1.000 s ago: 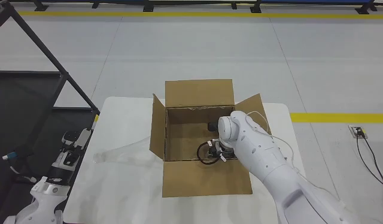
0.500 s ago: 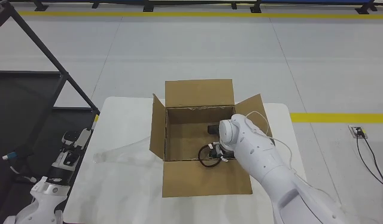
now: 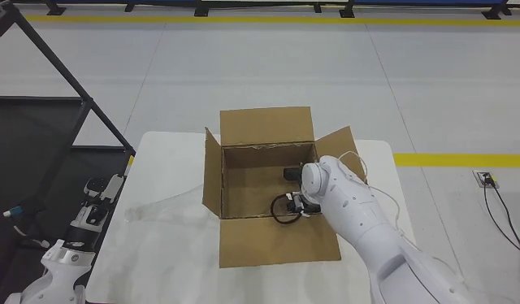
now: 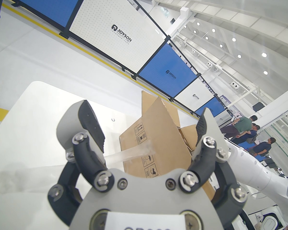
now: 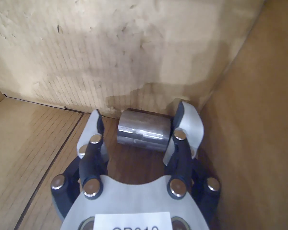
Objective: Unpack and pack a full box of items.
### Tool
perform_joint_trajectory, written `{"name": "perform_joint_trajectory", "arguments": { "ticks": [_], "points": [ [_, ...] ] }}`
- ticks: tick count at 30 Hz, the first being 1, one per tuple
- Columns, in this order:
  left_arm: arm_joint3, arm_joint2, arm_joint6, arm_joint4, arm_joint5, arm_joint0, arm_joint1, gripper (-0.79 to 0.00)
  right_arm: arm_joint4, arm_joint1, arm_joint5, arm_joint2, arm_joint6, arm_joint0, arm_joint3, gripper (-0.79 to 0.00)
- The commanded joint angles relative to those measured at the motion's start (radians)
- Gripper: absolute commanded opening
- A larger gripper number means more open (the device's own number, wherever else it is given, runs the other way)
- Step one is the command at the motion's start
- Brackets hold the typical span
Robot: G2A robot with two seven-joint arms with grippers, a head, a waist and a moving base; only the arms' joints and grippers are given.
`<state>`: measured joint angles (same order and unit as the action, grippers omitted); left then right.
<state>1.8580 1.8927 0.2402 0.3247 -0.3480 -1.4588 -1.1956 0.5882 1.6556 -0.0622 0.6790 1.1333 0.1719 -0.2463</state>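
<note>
Top view: the box (image 3: 264, 127) stands open mid-worktop (image 3: 171, 247), flaps splayed outward. The right hand (image 3: 294, 206) is down inside it by the right wall, with bare box floor to the left.

Left wrist view: the left hand (image 4: 144, 107) is spread and holds nothing. A clear plastic bag (image 4: 132, 150) lies between it and the box.

Right wrist view: the right hand (image 5: 139, 110) is spread, a finger either side of a metal cylinder (image 5: 144, 132) lying on the box floor against one wall. The corner is close, and the side wall stands just beside one finger.

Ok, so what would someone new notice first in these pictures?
The open cardboard box on the white table, with the right arm down inside it. There the right gripper sits open astride a metal cylinder lying by the box's corner.
</note>
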Motion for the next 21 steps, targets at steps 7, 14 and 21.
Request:
{"name": "perform_joint_trajectory", "arguments": {
  "ticks": [7, 14, 21],
  "points": [
    [0.000, 0.000, 0.000, 0.000, 0.000, 0.000, 0.000, 0.000, -0.030, -0.015, 0.065, 0.033, -0.082, -0.002, -0.006, -0.785],
    [0.000, 0.000, 0.000, 0.000, 0.000, 0.000, 0.000, 0.000, -0.006, -0.028, 0.085, 0.037, -0.083, 0.007, -0.052, -0.785],
    [0.000, 0.000, 0.000, 0.000, 0.000, 0.000, 0.000, 0.000, -0.002, -0.048, 0.090, 0.061, -0.152, 0.032, -0.123, -0.785]
  ]
}}
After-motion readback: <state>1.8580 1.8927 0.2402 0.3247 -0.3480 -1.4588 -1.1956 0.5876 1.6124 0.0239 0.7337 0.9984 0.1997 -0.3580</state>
